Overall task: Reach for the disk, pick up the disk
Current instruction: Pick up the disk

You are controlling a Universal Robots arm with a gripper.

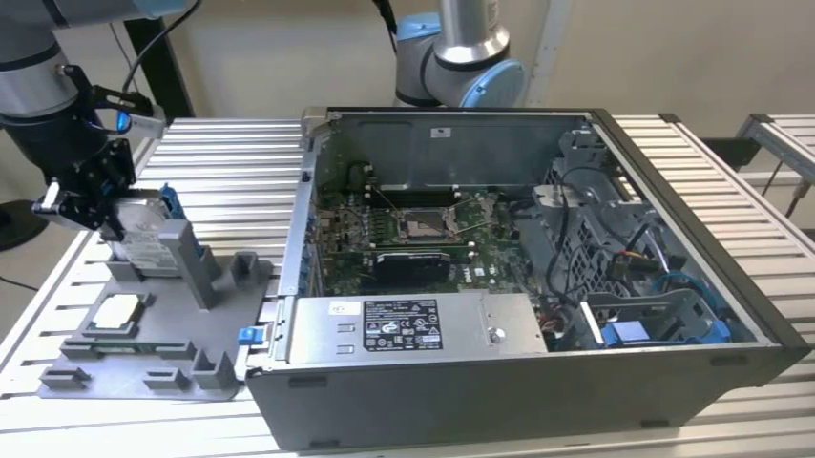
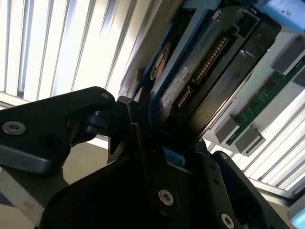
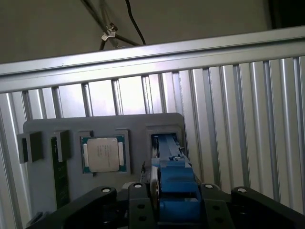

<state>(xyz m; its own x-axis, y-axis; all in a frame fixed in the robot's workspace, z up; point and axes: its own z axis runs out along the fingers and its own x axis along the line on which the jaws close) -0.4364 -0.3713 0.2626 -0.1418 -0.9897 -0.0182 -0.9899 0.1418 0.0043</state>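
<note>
Disk (image 1: 144,239) upright in the grey tray (image 1: 153,329), claw (image 1: 102,212) tight around its top edge, arm (image 1: 38,91) vertical above.

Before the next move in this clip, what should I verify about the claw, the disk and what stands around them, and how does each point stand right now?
1. Claw closed on the disk: ok. In the second wrist view its fingers lie against both faces.
2. Disk upright: ok, in the exterior view.
3. Disk clear of the grey holder: not ok. In the first wrist view its blue rail reaches down into the holder.
4. Chip apart from the disk, in its own pocket: ok.
5. Open computer case apart from the claw: ok, on the exterior view's right.
6. Grip firm enough to lift: cannot tell.
</note>
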